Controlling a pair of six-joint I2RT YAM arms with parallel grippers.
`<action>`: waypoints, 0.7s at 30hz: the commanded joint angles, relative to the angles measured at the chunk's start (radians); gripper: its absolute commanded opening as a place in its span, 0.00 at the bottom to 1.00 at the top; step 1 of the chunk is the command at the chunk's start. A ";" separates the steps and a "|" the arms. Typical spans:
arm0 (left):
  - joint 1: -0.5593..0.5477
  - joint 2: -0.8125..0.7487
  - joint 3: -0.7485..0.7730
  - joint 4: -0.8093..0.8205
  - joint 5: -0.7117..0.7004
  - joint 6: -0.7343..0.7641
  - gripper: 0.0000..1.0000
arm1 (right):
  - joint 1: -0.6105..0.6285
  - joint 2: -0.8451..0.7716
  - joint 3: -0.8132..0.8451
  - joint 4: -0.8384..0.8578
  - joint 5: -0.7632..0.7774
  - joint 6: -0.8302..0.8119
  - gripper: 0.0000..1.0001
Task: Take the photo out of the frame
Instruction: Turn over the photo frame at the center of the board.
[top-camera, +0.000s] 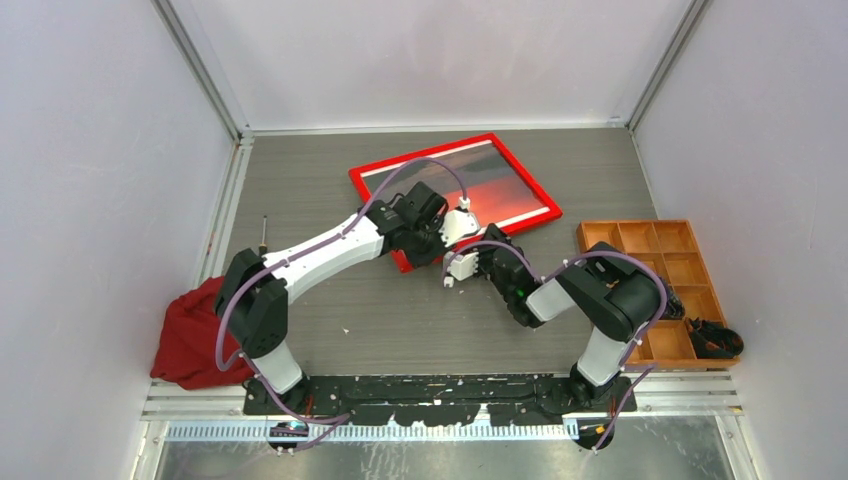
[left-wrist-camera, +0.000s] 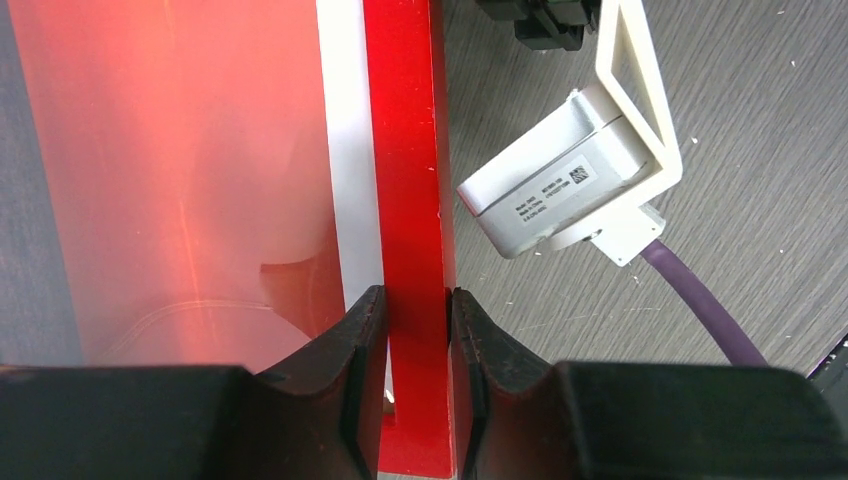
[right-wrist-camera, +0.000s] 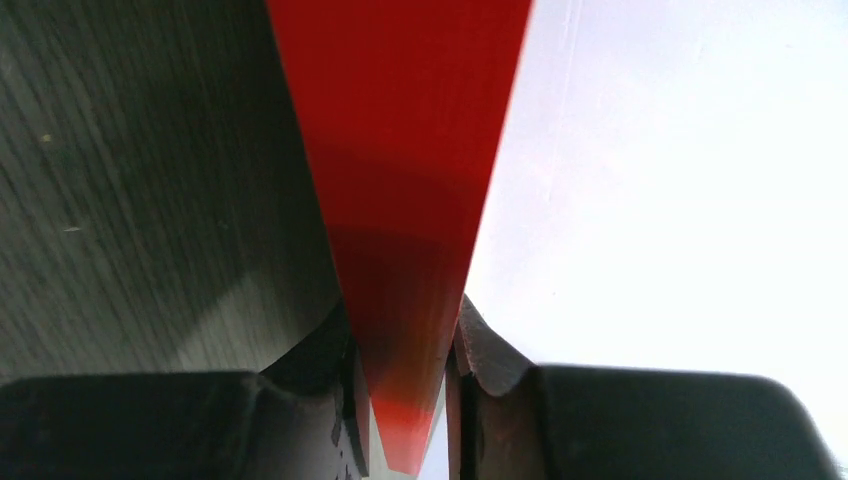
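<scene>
The frame (top-camera: 424, 154) lies face-up near the tabletop's (top-camera: 380, 325) far edge, its long axis slanting from near-left to far-right. The left pincer (left-wrist-camera: 417, 325) clamps its near red rail by the left end, the right pincer (right-wrist-camera: 405, 350) near the middle. The photo (top-camera: 505, 185) seems seated inside. Bare tabletop lies nearer the arms.

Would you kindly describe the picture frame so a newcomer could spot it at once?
On the grey table, look to the far middle. The frame lies there, a thin-railed bright red rectangle around the photo, a sunset print. Unlike the orange tray on the right or the red cloth on the left, it has the left hand and right hand pinching its rail.
</scene>
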 joint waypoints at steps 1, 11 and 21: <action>-0.003 -0.082 0.017 0.031 0.008 0.016 0.01 | 0.007 -0.037 -0.004 0.143 0.003 0.023 0.08; 0.003 -0.131 0.058 -0.027 -0.023 0.039 0.40 | 0.008 -0.069 -0.001 0.179 0.017 0.048 0.01; 0.074 -0.348 0.055 0.015 -0.086 0.001 0.85 | 0.007 -0.123 -0.005 0.187 0.014 0.073 0.01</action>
